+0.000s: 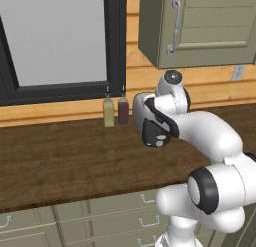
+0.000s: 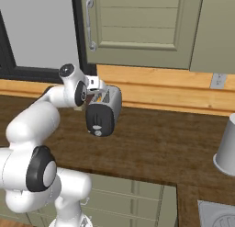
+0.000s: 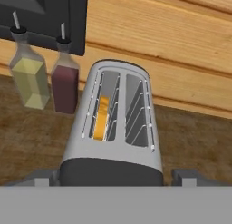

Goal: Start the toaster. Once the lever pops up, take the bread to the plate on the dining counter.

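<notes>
1. Dark wood surface (image 1: pixel 60 161) ran beneath plank wall, bearing the toaster (image 3: pixel 115 128) beside two bottles (image 3: pixel 65 80).
2. Claw (image 3: pixel 115 177) stood open, fingertips (image 3: pixel 183 177) flanking the toaster's near end.
3. Bread (image 3: pixel 102 119) sat down inside the left slot.

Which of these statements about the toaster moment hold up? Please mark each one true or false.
1. A slice of bread sits down in the left slot of the toaster, as the hand view shows it. True.
2. The other toaster slot holds a slice too. False: it is empty.
3. Two bottles stand by the wall, a yellowish bottle and a dark red bottle. True.
4. The gripper is shut on the bread. False: its fingertips stand wide apart on either side of the toaster's near end, and the bread is untouched.
5. The toaster stands on a white tiled counter. False: it stands on a dark wood worktop.
</notes>
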